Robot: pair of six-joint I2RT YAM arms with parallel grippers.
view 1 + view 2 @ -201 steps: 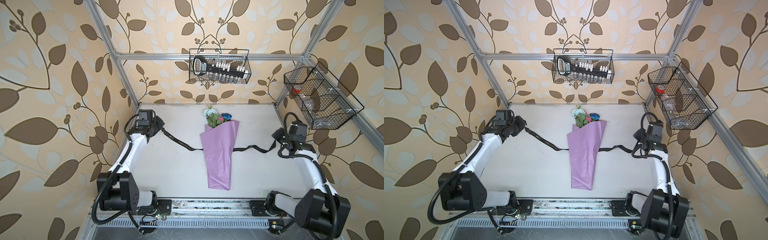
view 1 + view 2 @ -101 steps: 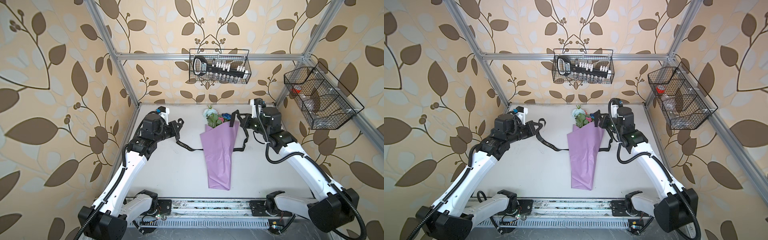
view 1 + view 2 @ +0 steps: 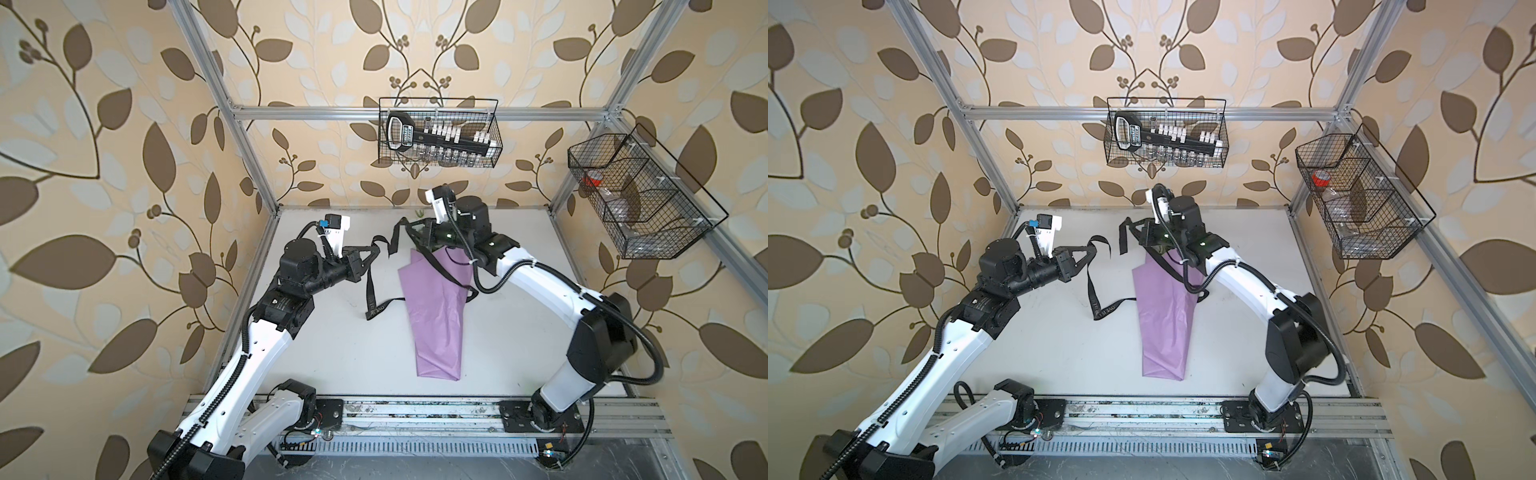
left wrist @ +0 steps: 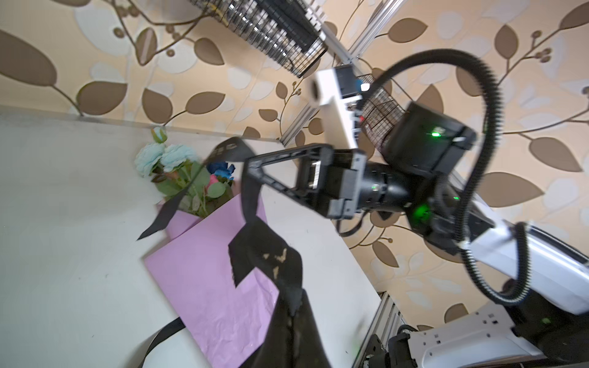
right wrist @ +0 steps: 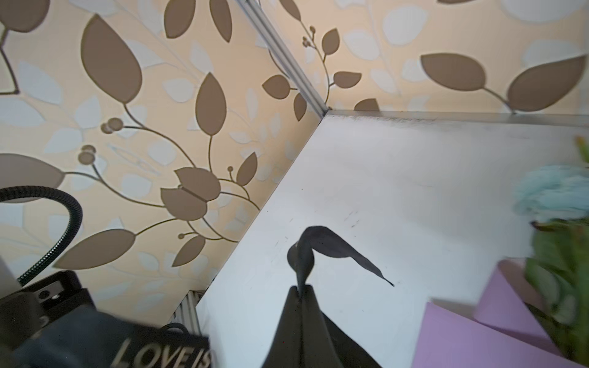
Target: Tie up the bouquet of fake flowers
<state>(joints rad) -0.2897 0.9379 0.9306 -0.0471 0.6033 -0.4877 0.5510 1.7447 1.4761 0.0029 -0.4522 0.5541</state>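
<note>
While the bouquet of fake flowers point(image 3: 432, 307) lies flat in the middle of the tabletop point(image 3: 324, 357), you have both claws up off the surface.

Bouquet: blooms toward the back wall, narrow end of the lilac wrap point(image 3: 1163, 324) toward the front rail. In both top views the right arm hides the blooms. The left wrist view shows them as pale blue, pink and dark blue heads with green leaves.

Left claw point(image 3: 375, 251): closed tight, pinching the black ribbon point(image 3: 369, 286). It sits left of the bouquet, clear of the wrap. From its tip the ribbon hangs down to the tabletop, bends, and runs to the left edge of the wrap.

Right claw point(image 3: 409, 231): closed tight as well, with the ribbon pinched between its fingers. The right wrist view shows a short free tail curling out past the tip. This claw is over the bloom end of the bouquet. A strand crosses the top of the wrap diagonally to its right edge.

The two claws are near each other, not touching. White lettering shows on the ribbon.
</note>
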